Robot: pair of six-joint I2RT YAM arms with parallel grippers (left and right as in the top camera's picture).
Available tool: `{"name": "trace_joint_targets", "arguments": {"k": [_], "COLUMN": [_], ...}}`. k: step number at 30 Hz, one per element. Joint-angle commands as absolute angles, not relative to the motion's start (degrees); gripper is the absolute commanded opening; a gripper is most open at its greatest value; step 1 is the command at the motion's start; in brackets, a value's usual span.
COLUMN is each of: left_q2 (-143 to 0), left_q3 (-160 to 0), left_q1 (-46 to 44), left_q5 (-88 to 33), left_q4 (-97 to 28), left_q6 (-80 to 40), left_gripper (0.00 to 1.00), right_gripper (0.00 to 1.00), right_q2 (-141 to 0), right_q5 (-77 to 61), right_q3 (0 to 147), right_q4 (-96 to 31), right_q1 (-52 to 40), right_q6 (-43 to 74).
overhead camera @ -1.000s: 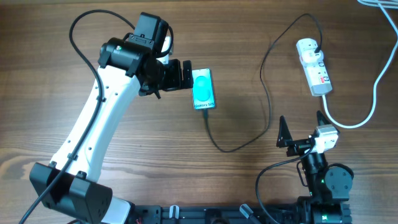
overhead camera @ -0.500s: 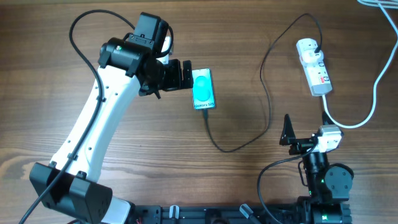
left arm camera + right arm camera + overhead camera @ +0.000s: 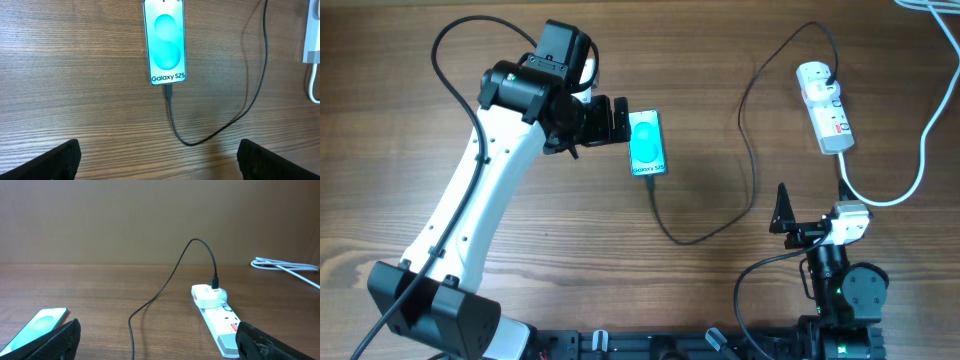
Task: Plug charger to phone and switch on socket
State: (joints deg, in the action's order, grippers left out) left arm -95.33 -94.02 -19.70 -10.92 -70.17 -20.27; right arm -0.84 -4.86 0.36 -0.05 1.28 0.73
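The phone (image 3: 647, 144) lies flat with its cyan-teal screen up; it also shows in the left wrist view (image 3: 165, 42) and the right wrist view (image 3: 35, 327). The charger's black cable (image 3: 752, 150) runs from the phone's bottom edge, where its plug tip (image 3: 169, 91) sits in the port, to a white adapter on the socket (image 3: 826, 120). The socket also shows in the right wrist view (image 3: 220, 327). My left gripper (image 3: 617, 120) is open and empty, just left of the phone. My right gripper (image 3: 807, 205) is open and empty, near the front right, well short of the socket.
A thick white cord (image 3: 915, 150) loops from the socket's near end to the right and off the far right corner. The black cable (image 3: 250, 95) lies in a wide loop on the wooden table between the phone and the socket.
The right gripper shifted slightly to the right between the earliest frame and now. The left arm, phone and cable have not moved.
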Motion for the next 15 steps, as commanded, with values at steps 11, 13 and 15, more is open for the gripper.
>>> {"name": "trace_joint_targets", "arguments": {"k": [11,13,15], "left_q2": [-95.35,-95.35,-95.53], "left_q3": [-93.97,-93.97,-93.97], "left_q1": [-19.75,-19.75,-19.75], "left_q5": [-7.33,-6.55,-6.33], "left_q4": [-70.17,-70.39,-70.26], "left_q6": [-19.75,-19.79,-19.77], "left_gripper": [1.00,1.00,1.00], "right_gripper": [1.00,1.00,1.00], "right_q2": [-0.21,-0.21,-0.21], "right_q5": [-4.29,-4.29,-4.29], "right_q3": [0.32,0.32,0.32], "right_q4": [0.05,0.05,0.05], "right_q1": [0.97,0.97,0.97], "right_q6": [0.05,0.05,0.08]}}
